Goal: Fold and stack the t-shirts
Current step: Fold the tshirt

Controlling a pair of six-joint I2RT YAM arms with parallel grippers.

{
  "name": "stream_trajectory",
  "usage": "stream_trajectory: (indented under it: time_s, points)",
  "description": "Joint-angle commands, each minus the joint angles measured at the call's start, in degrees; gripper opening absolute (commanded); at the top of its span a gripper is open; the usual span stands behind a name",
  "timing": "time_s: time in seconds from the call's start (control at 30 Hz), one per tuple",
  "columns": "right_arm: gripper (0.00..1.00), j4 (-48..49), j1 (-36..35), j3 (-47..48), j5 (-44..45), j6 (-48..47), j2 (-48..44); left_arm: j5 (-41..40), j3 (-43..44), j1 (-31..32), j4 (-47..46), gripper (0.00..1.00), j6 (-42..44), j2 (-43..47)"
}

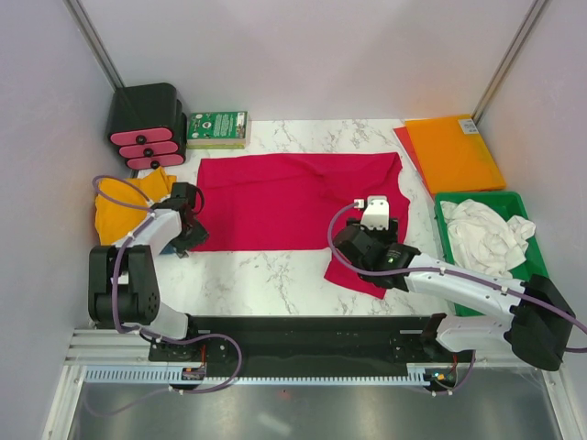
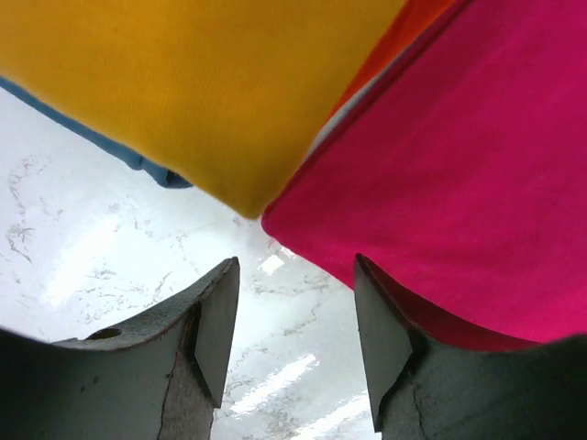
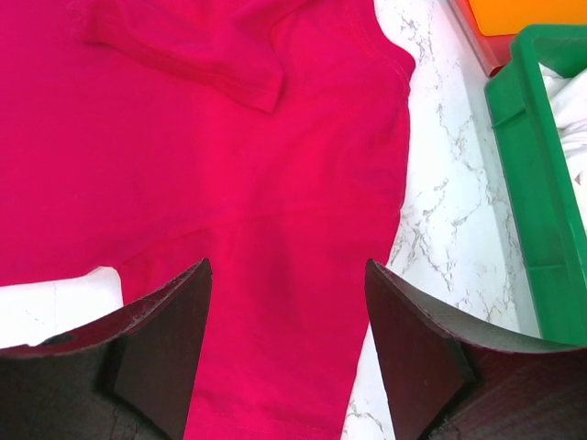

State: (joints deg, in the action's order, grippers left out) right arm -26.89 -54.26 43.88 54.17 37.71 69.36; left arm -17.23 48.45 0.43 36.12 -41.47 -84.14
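left claw [image 2: 293, 335] with fingers spread, nothing between them, marble bench [image 2: 92, 247] below, yellow t-shirt [image 2: 202, 82] up top, crimson t-shirt [image 2: 459, 183] on the right, sliver of blue t-shirt [image 2: 147, 168] peeking from under the yellow

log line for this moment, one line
red t-shirt: spread on table | left gripper: open, at its edge by yellow t-shirt | right gripper: open, above red t-shirt | held: nothing

Black joints and white links on left arm [image 1: 124, 289] and right arm [image 1: 468, 286], either end of black mounting rail [image 1: 303, 332]; looping lilac cables [image 1: 329, 236]; dark wedge-shaped fingers [image 2: 213, 335].
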Motion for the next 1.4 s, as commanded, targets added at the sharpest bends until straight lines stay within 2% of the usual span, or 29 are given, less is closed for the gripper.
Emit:
stream_trajectory:
  time_s: [0.0,0.17,0.53,0.63,0.67,0.73,0.93,1.1,1.2,1.37]
  points:
    - [0.75,0.7,-0.32,-1.16,0.49,0.69,-2.39,-1.66,3.4,-2.18,0.62,0.58,-0.54,-3.74]
    - [0.75,0.53,-0.23,-2.39,0.5,0.96,-3.09,-2.01,3.76,-3.67,-0.08,0.56,-0.54,-5.33]
    - [0.75,0.53,-0.23,-1.95,0.14,1.4,-1.51,-1.05,2.71,-3.94,-1.58,0.37,0.25,-8.49]
    - [0.75,0.53,-0.23,-2.13,-0.03,1.57,-1.86,-0.78,2.36,-4.03,-2.02,0.23,0.69,-8.67]
    - [0.75,0.53,-0.32,-2.3,-0.12,1.83,-1.95,-0.52,2.18,-3.94,-2.1,0.1,0.78,-8.59]
    - [0.75,0.53,-0.23,-2.39,-0.21,2.19,-2.21,0.09,1.83,-4.03,-2.37,0.02,0.87,-8.41]
    - [0.75,-0.79,-0.14,-3.36,-1.52,5.78,-2.57,3.25,0.08,-2.81,-2.72,0.02,1.57,-3.41]
    - [0.7,-1.49,2.92,-5.55,-8.28,9.57,-0.03,5.45,-1.34,0.97,-2.11,0.02,1.57,3.62]
    - [0.66,-1.93,4.16,-6.61,-12.84,12.9,2.87,6.86,-1.6,2.47,-1.67,0.02,1.4,4.59]
    - [0.59,-4.82,4.16,-10.82,-17.08,24.76,2.8,7.92,-1.69,3.44,-1.93,0.02,1.13,4.42]
